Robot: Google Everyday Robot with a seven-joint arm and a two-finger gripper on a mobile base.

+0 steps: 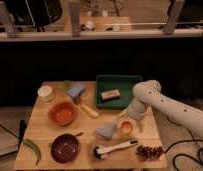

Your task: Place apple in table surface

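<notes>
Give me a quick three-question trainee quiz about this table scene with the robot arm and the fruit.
1. True or false: the small round yellow-orange apple sits inside the dark green rectangular tray.
2. Which lies nearest the apple: A orange bowl, B grey-blue cloth, C green pepper?
3. Fill in: the robot's hand is right over the ____.

Key: 1 false, it is on the light-brown wooden table surface; 2 B; 3 apple.

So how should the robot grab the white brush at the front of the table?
Probably from straight above, pinching the long white handle of the brush across its narrow width. It lies flat on the table surface, and the handle is slim. The gripper is now by the apple.
</notes>
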